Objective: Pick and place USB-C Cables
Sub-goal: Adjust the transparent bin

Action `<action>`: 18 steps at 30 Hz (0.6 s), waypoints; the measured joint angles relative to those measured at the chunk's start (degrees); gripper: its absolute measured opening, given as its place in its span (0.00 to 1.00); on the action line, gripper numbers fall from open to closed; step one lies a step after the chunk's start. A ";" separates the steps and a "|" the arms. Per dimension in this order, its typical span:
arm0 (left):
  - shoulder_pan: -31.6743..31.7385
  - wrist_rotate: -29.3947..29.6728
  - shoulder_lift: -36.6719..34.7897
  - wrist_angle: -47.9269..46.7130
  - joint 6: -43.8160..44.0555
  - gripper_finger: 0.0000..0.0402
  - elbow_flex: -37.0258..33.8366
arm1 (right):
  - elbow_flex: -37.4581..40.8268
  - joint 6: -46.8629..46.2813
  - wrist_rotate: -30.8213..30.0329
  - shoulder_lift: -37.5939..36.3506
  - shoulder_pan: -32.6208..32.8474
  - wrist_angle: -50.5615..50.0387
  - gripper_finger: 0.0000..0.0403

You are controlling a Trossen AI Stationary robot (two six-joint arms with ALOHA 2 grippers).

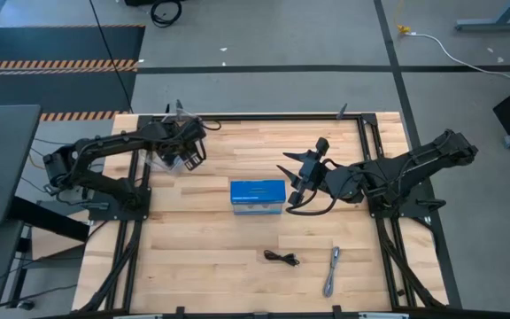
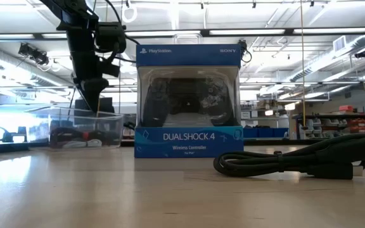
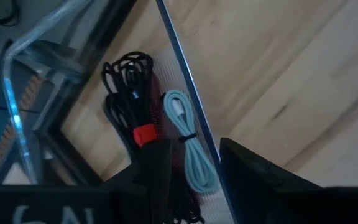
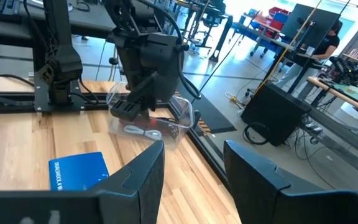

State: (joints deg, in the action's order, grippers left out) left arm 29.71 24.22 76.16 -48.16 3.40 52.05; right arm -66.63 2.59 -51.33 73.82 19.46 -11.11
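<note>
Black cable (image 1: 281, 258), 1 silver cable (image 1: 331, 270) on table; left end effector holding clear tub, right part open, empty.

Black cable (image 1: 281, 258): coiled loosely, flat on the bare wood.
Silver-grey cable (image 1: 332, 270): bundled long and narrow, just beside the black one.
Tub cables: black bundle (image 3: 128, 93) with red tie, pale bundle (image 3: 188, 140) alongside, maroon between.
</note>
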 joint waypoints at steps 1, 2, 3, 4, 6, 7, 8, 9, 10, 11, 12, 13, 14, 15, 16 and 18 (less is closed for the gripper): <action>-0.01 1.25 0.00 -0.33 0.02 0.35 0.02 | 0.00 -0.02 0.00 0.00 -0.02 -0.08 0.42; -0.04 2.72 0.00 -0.66 0.02 0.35 0.04 | 0.00 -0.01 0.00 0.00 -0.02 -0.12 0.42; -0.04 4.20 0.00 -0.98 0.06 0.35 0.11 | 0.00 0.00 -0.01 0.00 -0.02 -0.15 0.42; -0.04 5.31 -0.02 -1.20 0.27 0.35 0.17 | 0.00 -0.02 0.00 0.00 -0.02 -0.15 0.42; -0.11 6.30 -0.02 -1.28 0.45 0.35 0.17 | 0.00 -0.04 0.00 0.00 -0.02 -0.17 0.42; -0.09 6.26 -0.02 -1.24 0.46 0.35 0.17 | 0.00 -0.04 0.00 0.00 -0.02 -0.17 0.42; -0.08 6.18 -0.02 -1.27 0.48 0.35 0.17 | 0.00 -0.04 0.00 0.00 -0.02 -0.17 0.42; -0.07 6.05 -0.02 -1.29 0.53 0.35 0.17 | 0.00 -0.04 0.00 0.00 0.02 -0.18 0.42; -0.04 5.57 -0.02 -1.39 0.67 0.35 0.15 | 0.00 -0.04 0.00 0.00 0.02 -0.20 0.42; -0.02 4.64 -0.02 -1.68 0.72 0.35 0.11 | 0.00 -0.04 0.00 0.00 0.06 -0.22 0.42; -0.09 3.77 -0.02 -1.72 0.72 0.35 0.06 | 0.00 -0.04 0.00 0.00 0.07 -0.22 0.42; -0.27 3.01 0.02 -1.53 0.72 0.35 0.02 | 0.00 -0.04 0.00 0.00 0.07 -0.23 0.42; -0.50 2.56 0.02 -1.57 0.72 0.35 0.00 | 0.00 -0.04 0.00 0.00 0.07 -0.25 0.42; -0.78 2.46 -0.02 -1.58 0.71 0.35 0.00 | 0.00 -0.04 0.00 0.00 0.07 -0.24 0.42; -1.10 2.50 -0.09 -1.66 0.70 0.35 0.00 | 0.00 -0.04 0.00 0.00 0.04 -0.24 0.42; -1.82 2.45 -0.15 -1.79 0.70 0.35 0.00 | 0.00 -0.02 0.00 0.00 0.04 -0.30 0.42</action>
State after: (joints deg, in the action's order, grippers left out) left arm 27.90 26.68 76.01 -49.96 4.10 52.05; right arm -66.63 2.57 -51.33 73.82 19.51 -11.42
